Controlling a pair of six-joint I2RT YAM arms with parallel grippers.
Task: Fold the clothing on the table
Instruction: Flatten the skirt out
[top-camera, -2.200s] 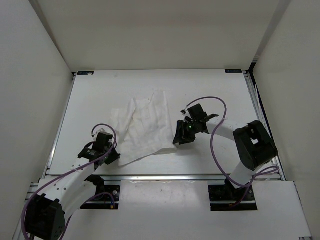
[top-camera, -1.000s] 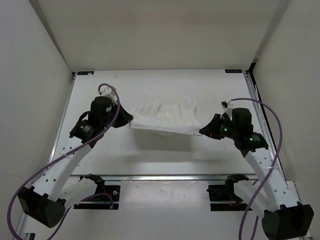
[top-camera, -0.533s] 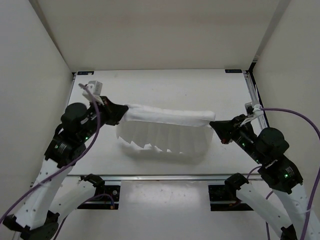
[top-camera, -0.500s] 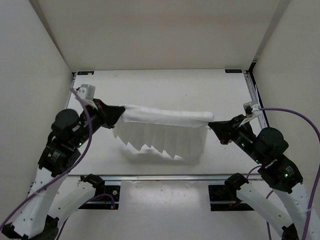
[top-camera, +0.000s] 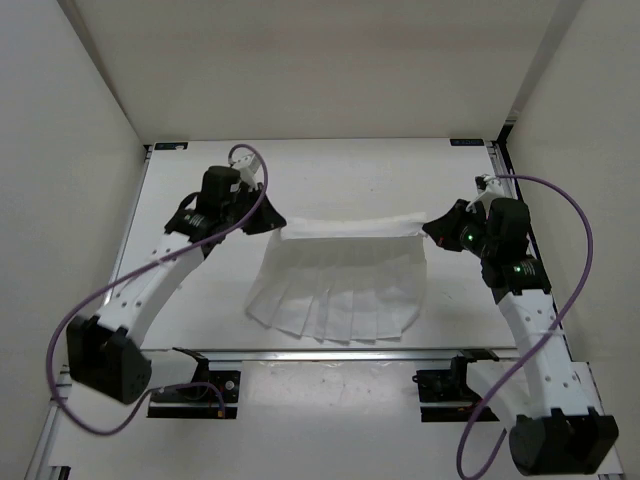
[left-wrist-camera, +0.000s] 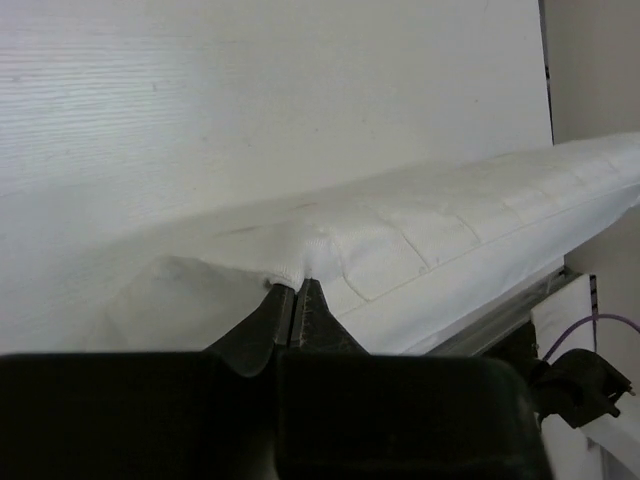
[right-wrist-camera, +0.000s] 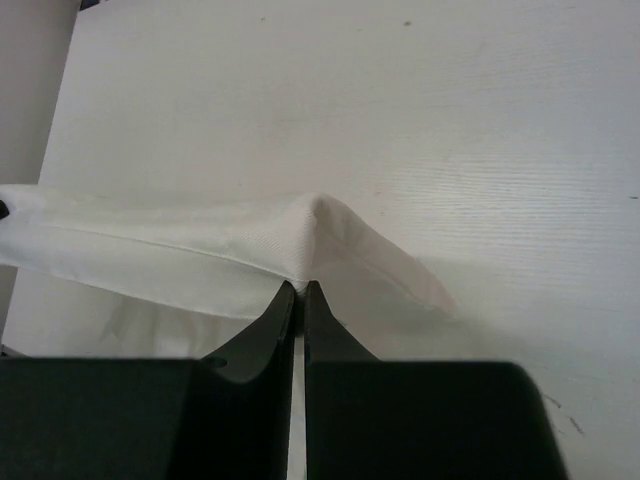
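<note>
The clothing (top-camera: 340, 285) sits mid-counter (top-camera: 200, 300), its top edge taut along the 9-to-3 line between left hand (top-camera: 275, 224) and right hand (top-camera: 430, 228), each clamped on a corner, with the body spreading toward 6 o'clock.

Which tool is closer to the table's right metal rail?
Right. The right tool pinches the clothing nearer that rail; the left tool holds its opposite end, farther across the table.
</note>
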